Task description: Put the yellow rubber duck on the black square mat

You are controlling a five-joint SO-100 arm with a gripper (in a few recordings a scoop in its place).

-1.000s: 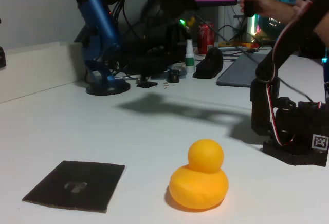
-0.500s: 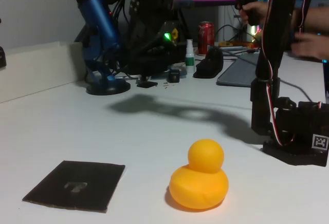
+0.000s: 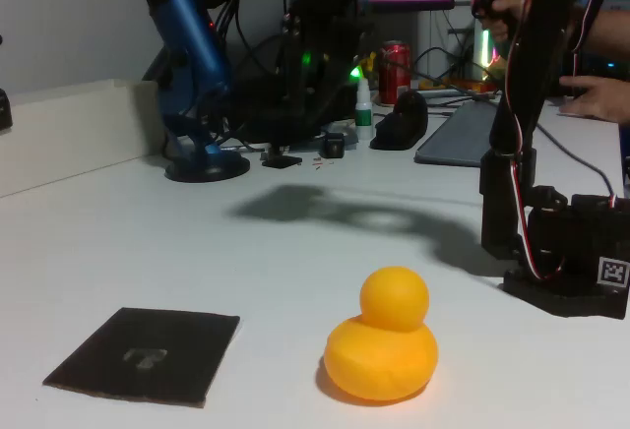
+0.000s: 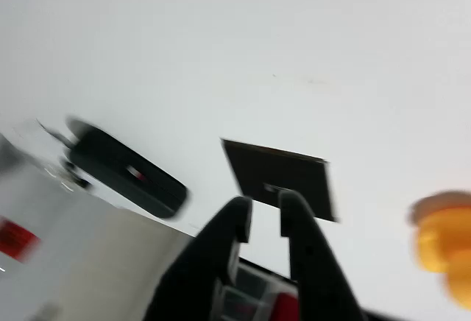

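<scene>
Yellow rubber duck sits near the table's front edge, right of the black square mat — apart. In the wrist view the gripper, slightly open and empty, points at the mat; the duck lies to its right.

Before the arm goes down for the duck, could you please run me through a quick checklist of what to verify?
1. Yellow rubber duck upright and free on the table, beside the mat: ok.
2. Black square mat flat with nothing on it: ok.
3. Gripper empty: ok; the wrist view shows a narrow gap between the fingers with nothing in it.
4. Gripper open wide enough for the duck: not ok; that gap looks much narrower than the duck.
5. Gripper lined up over the duck: not ok; in the wrist view the fingers point at the mat, the duck sits at the right edge.
6. Gripper height above the table: well clear of it.
</scene>
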